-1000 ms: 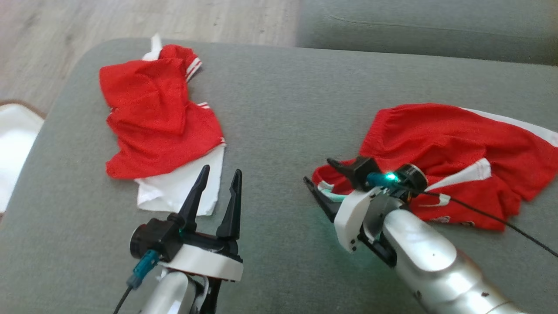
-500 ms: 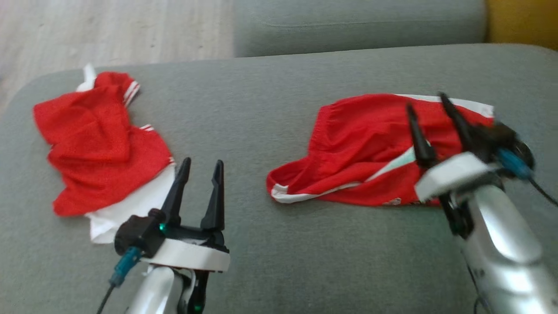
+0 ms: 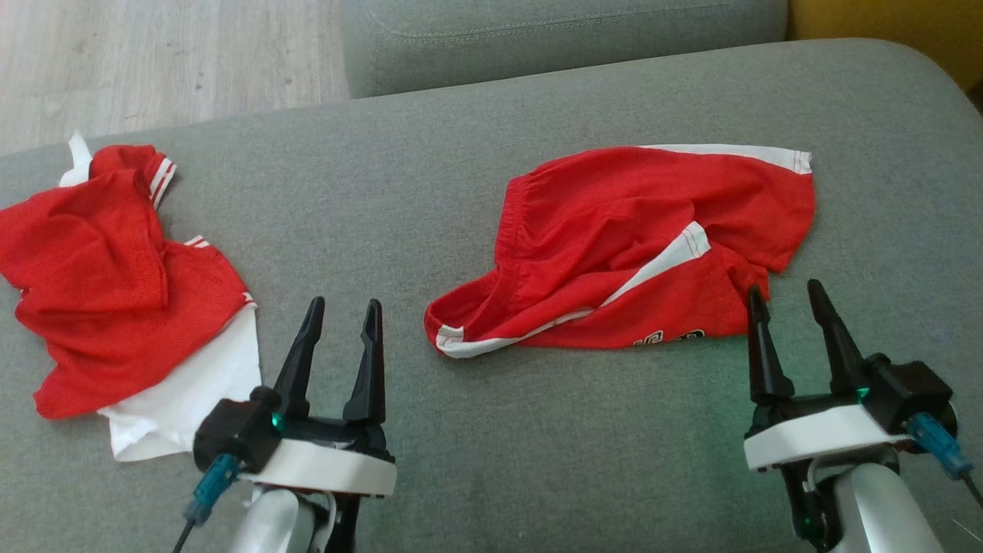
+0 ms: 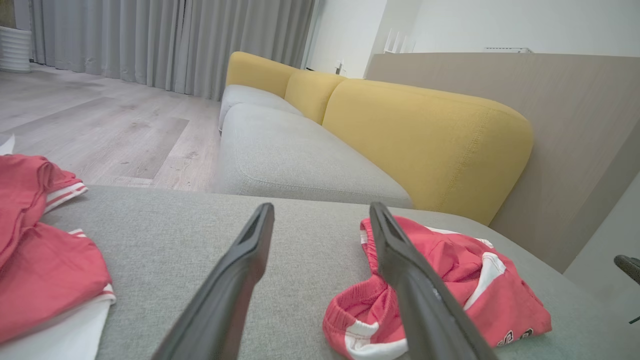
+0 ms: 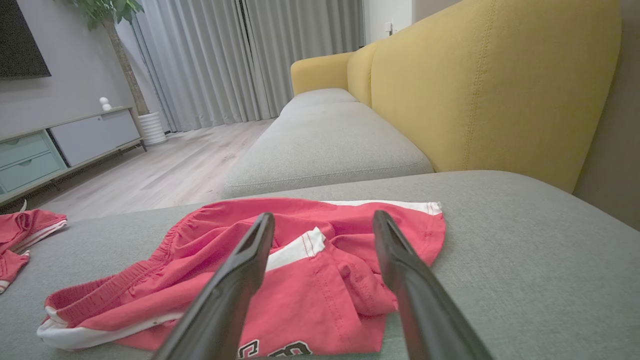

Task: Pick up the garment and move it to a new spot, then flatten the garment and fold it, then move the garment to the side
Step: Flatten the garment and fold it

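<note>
While both arms are held low over the near edge of the grey seat cushion [image 3: 476, 453], nothing is gripped by either. The left gripper [image 3: 343, 302] is seen above the cushion's left half, its two dark fingers spread apart and empty. The right gripper [image 3: 785, 286] is likewise spread wide and empty, above the cushion's right half. The red shorts [image 3: 637, 246] are laid crumpled on the right half of the cushion, with the waistband turned towards its middle and dark lettering shown along the hem nearest its front. The right gripper's fingertips are placed just at that hem; no cloth is touched. A red and white shirt [image 3: 115, 284] is bunched at the cushion's left end. A yellow backrest [image 5: 490, 75] is seen beyond the cushion's far right corner.
</note>
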`<state>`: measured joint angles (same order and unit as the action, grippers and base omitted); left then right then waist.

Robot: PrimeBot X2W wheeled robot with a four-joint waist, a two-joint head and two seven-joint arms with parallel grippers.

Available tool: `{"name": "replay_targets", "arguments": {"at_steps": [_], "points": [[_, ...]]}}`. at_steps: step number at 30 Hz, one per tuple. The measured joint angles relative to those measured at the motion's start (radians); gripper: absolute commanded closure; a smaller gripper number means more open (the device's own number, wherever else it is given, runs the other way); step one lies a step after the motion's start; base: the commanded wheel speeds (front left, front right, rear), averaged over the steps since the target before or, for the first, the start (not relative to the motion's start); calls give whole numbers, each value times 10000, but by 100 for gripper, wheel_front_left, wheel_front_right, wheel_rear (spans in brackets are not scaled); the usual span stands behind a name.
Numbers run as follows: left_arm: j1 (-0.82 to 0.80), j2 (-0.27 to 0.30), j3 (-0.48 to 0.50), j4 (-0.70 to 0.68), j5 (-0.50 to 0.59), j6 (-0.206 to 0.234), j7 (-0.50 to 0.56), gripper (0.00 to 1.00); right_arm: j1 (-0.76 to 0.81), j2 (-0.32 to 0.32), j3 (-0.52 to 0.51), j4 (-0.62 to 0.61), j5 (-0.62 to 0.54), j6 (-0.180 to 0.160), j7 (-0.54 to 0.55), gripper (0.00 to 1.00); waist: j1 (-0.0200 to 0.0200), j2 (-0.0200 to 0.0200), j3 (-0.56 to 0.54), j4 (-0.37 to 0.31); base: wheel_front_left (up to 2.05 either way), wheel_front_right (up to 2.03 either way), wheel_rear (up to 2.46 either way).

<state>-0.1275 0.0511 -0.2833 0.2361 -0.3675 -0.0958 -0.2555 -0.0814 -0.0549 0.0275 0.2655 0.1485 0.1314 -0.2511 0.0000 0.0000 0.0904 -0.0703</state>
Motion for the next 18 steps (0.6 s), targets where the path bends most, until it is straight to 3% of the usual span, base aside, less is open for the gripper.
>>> {"name": "replay_targets", "arguments": {"at_steps": [8, 18], "points": [[49, 0, -19, -67, 65, 0, 0, 0, -246, 33, 98, 366, -128, 0, 67, 0, 0, 0, 181, 69, 0, 0, 0], [-311, 0, -336, 2, 63, 0, 0, 0, -2345, -35, -190, 1933, 393, 0, 2088, 0, 0, 0, 707, 455, 0, 0, 0]]}}
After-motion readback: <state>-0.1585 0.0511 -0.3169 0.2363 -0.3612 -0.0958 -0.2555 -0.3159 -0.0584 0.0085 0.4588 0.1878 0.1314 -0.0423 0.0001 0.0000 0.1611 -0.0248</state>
